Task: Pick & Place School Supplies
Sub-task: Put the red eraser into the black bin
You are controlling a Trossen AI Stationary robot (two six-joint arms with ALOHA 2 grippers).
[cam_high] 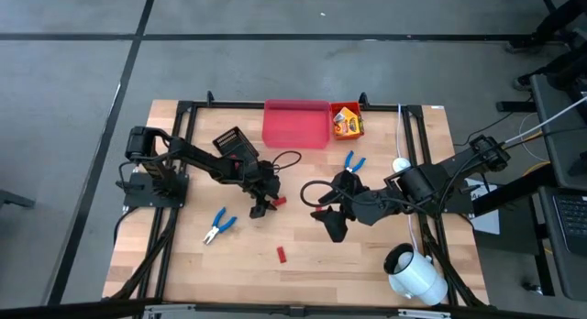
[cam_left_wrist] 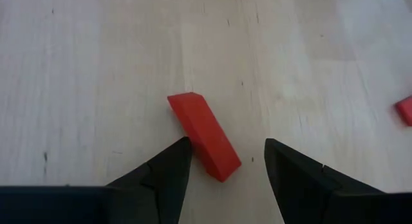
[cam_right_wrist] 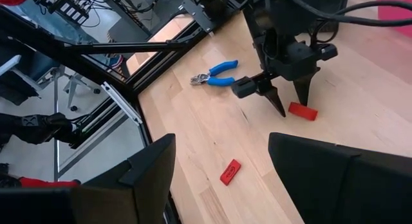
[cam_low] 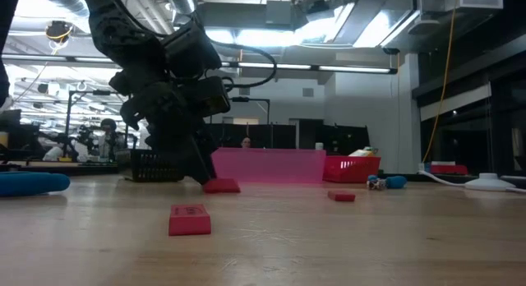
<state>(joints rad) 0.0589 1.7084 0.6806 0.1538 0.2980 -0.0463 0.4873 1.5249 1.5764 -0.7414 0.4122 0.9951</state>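
My left gripper is low over the table's middle, open, one finger on each side of a small red rectangular piece that lies flat on the wood. The same piece shows in the high view beside the left gripper. A second red piece lies nearer the front edge, and a third lies farther right. Two blue-handled pliers lie on the table. Yellow crayon boxes sit in the small orange bin. My right gripper hangs open above the table, right of centre. My left gripper comes at the red piece slanting down from the table's left. One finger stands right against the piece's long side; I cannot tell whether it touches. The other finger is apart from it. The piece lies flat on the table.
A pink bin and the orange bin stand at the far edge, a black mesh bin behind the left arm. A large white cylinder lies at the front right. Black frame rails run along both sides.
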